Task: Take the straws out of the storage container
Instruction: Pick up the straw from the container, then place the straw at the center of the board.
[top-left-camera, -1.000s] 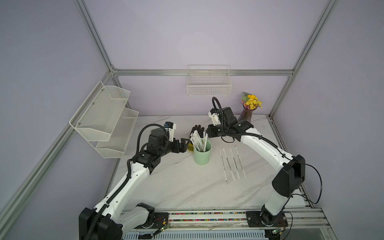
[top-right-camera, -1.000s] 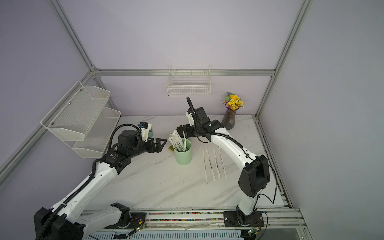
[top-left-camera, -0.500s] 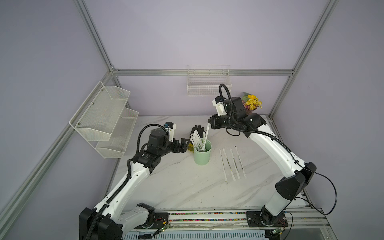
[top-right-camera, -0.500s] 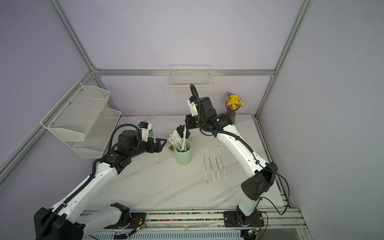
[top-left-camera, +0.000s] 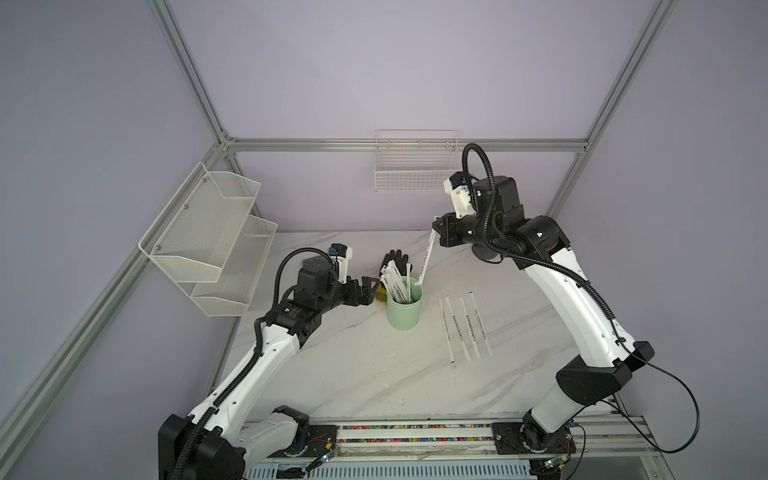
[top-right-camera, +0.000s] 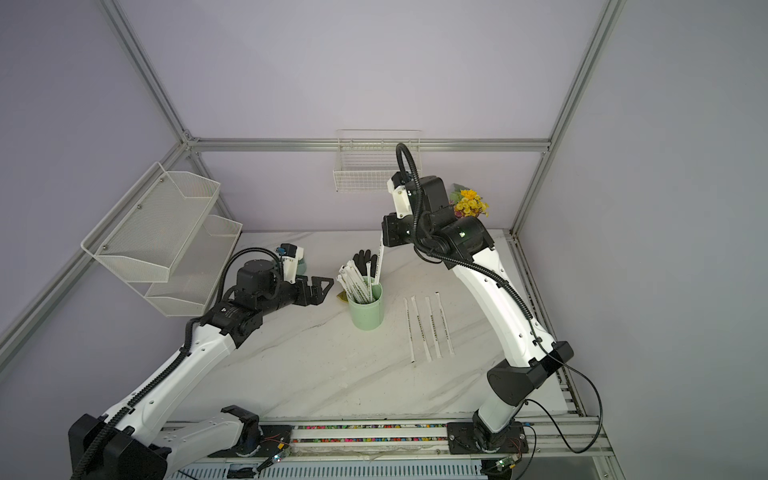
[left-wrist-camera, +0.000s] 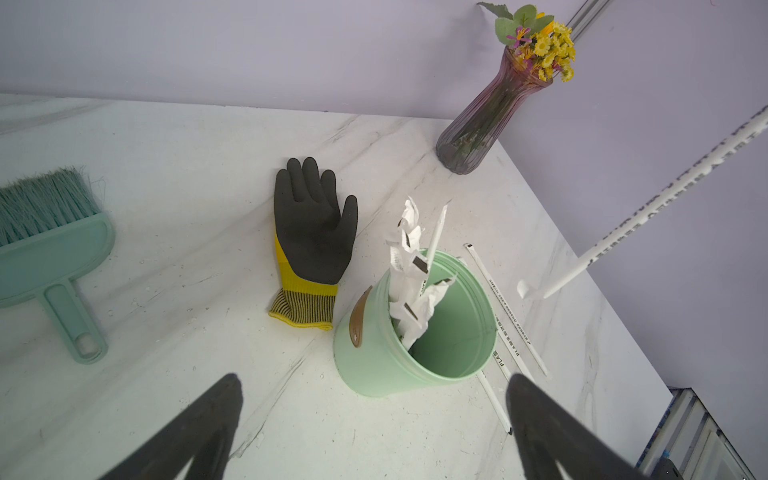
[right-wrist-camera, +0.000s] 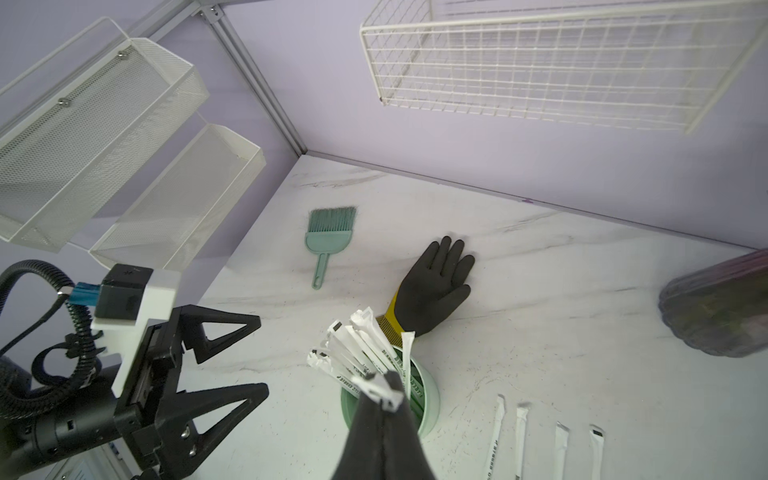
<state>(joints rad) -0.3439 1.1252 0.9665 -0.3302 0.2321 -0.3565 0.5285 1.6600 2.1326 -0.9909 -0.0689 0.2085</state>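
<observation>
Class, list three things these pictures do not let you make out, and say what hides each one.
Count of the straws in the cup: bunched and overlapping in both top views; the cup wall hides their lower ends.
Print on the four laid-out straws: too small in a top view.
Vase: blurred and cut by the edge in the right wrist view.

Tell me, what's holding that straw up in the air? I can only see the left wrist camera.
Observer: The right gripper is shut on the top end of that straw.
Operator: How many straws are out already? I can't see them all.
Observer: Four straws lie side by side on the table.
Operator: Is anything hanging up high?
Observer: Yes, a white wire basket hangs on the back wall.
</observation>
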